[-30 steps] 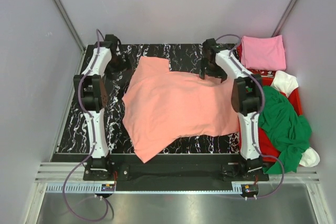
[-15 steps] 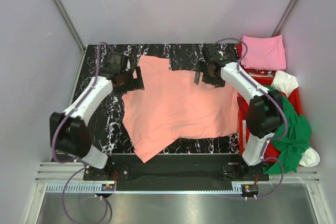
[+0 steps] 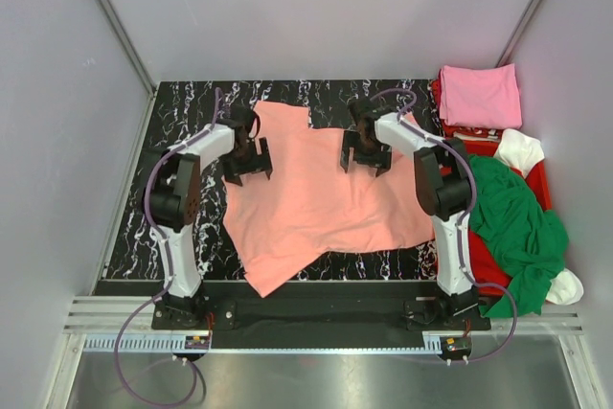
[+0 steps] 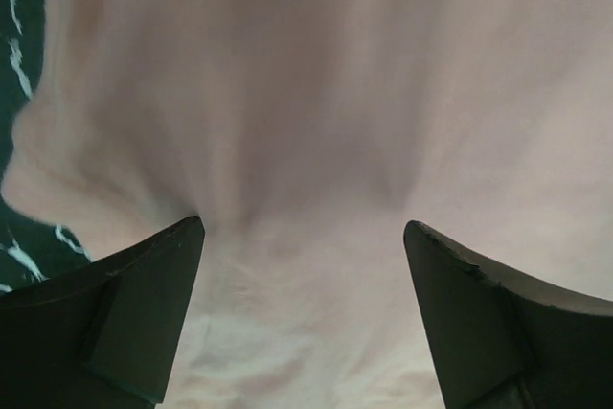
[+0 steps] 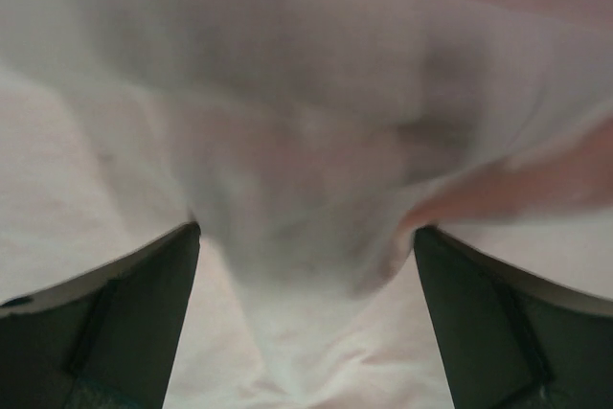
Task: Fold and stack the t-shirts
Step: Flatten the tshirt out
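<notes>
The salmon-orange t-shirt [image 3: 326,193] lies spread out on the black marbled table [image 3: 192,217], with one sleeve at the back and a corner pointing to the front. My left gripper [image 3: 247,162] hangs over its left part, jaws wide open; in the left wrist view [image 4: 302,227] only cloth [image 4: 316,93] lies between the fingers. My right gripper [image 3: 366,155] is open over the upper middle; in the right wrist view [image 5: 306,232] a puckered ridge of cloth [image 5: 287,64] runs between the open fingers.
A folded pink t-shirt [image 3: 479,95] lies at the back right on the red crate [image 3: 484,146]. A green t-shirt [image 3: 517,222], a white one [image 3: 522,148] and a red one [image 3: 487,265] are heaped in the crate along the right edge.
Both arms have swung inward from the far corners of the table. The grippers now stand over the salmon-orange shirt, which lies much as before.
</notes>
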Controlling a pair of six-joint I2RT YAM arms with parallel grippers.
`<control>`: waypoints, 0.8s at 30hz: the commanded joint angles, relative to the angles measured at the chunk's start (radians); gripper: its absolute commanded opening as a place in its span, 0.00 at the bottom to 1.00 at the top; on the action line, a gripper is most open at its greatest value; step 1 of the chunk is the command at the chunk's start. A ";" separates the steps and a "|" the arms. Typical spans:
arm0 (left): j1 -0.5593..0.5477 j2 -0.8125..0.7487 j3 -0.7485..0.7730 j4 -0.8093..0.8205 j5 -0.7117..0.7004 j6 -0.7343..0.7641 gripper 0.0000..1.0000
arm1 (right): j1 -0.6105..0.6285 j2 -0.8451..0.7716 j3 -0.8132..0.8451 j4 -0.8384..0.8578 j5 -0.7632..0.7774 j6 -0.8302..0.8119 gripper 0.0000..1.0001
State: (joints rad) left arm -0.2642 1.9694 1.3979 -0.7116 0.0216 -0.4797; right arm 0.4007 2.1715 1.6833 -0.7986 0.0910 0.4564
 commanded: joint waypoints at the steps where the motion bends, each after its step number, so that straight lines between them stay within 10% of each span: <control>1: 0.068 0.061 0.078 0.000 0.000 0.007 0.90 | 0.010 0.102 0.130 -0.002 -0.069 -0.004 1.00; 17: 0.315 0.618 1.108 -0.419 -0.120 0.185 0.86 | 0.010 0.424 0.745 -0.149 -0.307 0.078 1.00; 24: 0.309 0.182 0.701 -0.267 -0.163 0.141 0.94 | 0.007 0.073 0.402 -0.071 -0.094 -0.010 1.00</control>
State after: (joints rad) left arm 0.0689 2.4008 2.1582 -1.0168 -0.1036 -0.3355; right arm 0.4042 2.4447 2.1746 -0.8936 -0.0887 0.4877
